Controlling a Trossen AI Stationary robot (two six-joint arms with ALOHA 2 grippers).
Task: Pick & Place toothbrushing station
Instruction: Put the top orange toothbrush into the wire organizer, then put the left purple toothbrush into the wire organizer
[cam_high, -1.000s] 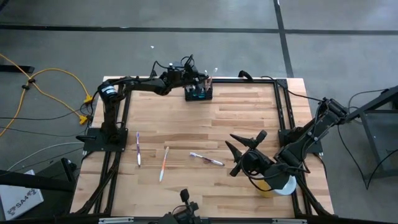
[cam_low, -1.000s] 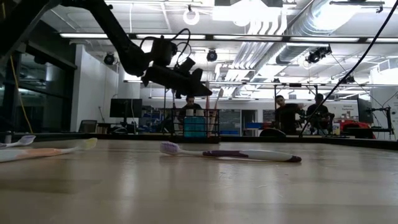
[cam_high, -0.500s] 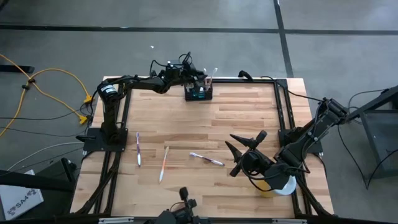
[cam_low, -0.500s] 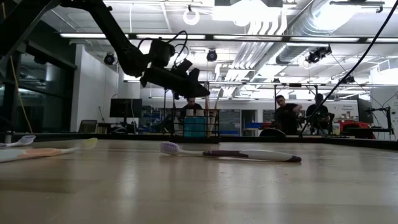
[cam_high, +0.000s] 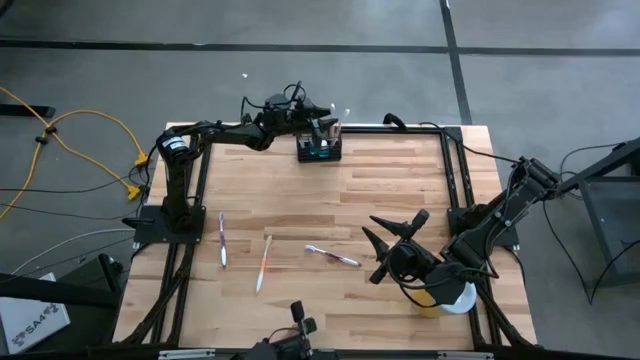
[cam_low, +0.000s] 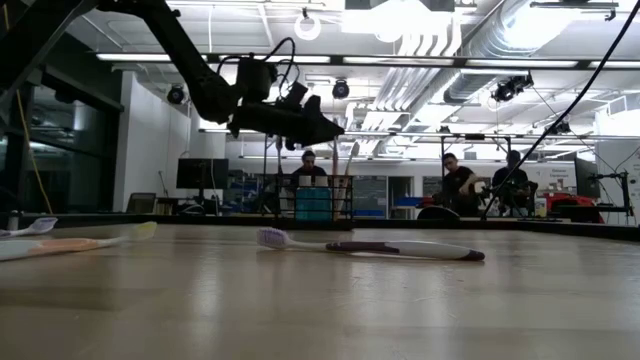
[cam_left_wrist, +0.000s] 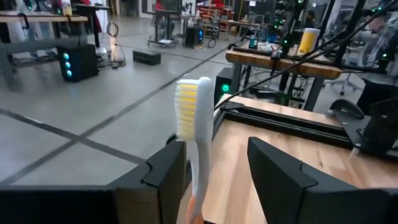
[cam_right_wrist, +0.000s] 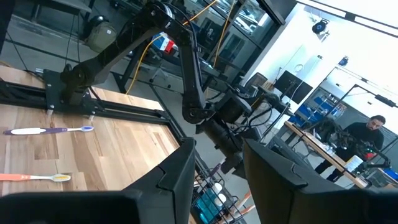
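The left gripper (cam_high: 322, 123) hangs open over the toothbrushing station (cam_high: 319, 150) at the table's (cam_high: 400, 200) far edge. A white toothbrush (cam_left_wrist: 194, 134) stands upright between its fingers, seemingly released. The right gripper (cam_high: 385, 245) waits part-open near the right edge.

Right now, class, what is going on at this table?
The left claw hangs open at the far edge of the table, right by the black caddy, with a white toothbrush standing between its fingers. Three toothbrushes lie on the wood: purple, orange and another purple-handled one. The right claw waits open near the yellow cup.
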